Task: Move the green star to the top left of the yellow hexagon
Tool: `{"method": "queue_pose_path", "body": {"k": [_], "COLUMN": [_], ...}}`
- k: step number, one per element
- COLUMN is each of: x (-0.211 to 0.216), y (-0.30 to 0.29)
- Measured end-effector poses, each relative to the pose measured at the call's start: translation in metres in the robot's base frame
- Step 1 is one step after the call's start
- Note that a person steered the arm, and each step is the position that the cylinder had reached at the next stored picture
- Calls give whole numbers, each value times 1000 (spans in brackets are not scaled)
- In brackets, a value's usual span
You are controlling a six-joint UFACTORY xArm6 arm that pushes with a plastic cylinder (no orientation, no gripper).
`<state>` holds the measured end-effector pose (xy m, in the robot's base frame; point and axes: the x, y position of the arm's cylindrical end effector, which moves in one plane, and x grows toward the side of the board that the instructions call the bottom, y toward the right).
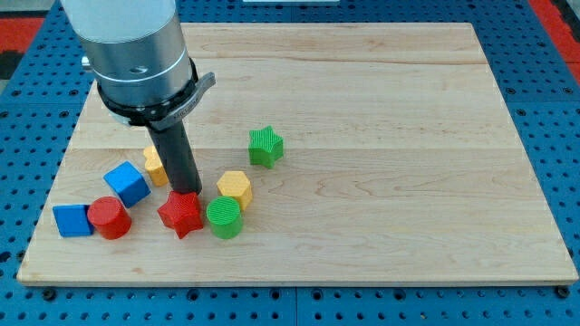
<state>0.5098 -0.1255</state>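
The green star (265, 146) lies near the board's middle, above and right of the yellow hexagon (235, 188). My tip (186, 193) stands at the top edge of the red star (180, 213), left of the yellow hexagon and well to the lower left of the green star. The rod comes down from the grey arm body at the view's top left.
A green cylinder (224, 217) touches the yellow hexagon's lower side. A second yellow block (154, 166) is partly hidden behind the rod. A blue cube (127, 183), a red cylinder (110, 217) and another blue block (72, 220) lie at lower left on the wooden board (381, 217).
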Motion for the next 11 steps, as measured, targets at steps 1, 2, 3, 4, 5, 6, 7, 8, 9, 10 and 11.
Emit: {"method": "queue_pose_path", "body": {"k": [1,2,3,4,5,6,7,8,9,10,11], "x": [5,-13,-36,-41,-62,-111,-126,-122,-83,-62,-78], "y": [-3,-7,-9,-7,-11,-7,49,124,139,110,78]}}
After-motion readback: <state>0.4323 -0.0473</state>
